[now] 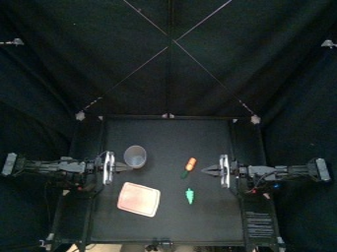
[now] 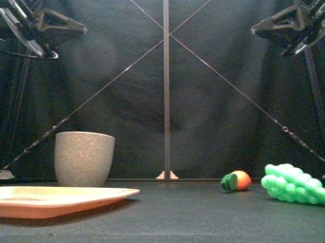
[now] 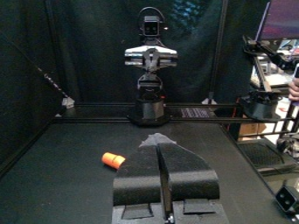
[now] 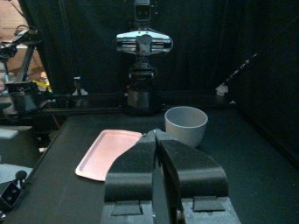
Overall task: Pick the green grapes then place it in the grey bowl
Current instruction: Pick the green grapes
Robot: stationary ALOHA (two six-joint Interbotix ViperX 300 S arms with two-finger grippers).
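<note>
The green grapes [image 1: 190, 195] [image 2: 295, 183] lie near the table's front, right of the middle. The tall grey speckled cup [image 1: 134, 155] [image 2: 84, 158] [image 4: 187, 125] stands upright at the left middle. My left gripper [image 1: 113, 167] [image 3: 160, 142] rests shut at the left side, close beside the cup and holding nothing. At the right side my right gripper [image 1: 214, 172] [image 4: 156, 133] is also shut and empty, behind and right of the grapes. Both hang above the table. Neither wrist view shows the grapes.
A flat pink tray [image 1: 138, 198] [image 2: 57, 200] [image 4: 107, 152] lies in front of the cup at the front left. A small orange and green toy [image 1: 190, 162] [image 2: 237, 180] [image 3: 112, 159] lies behind the grapes, near the middle.
</note>
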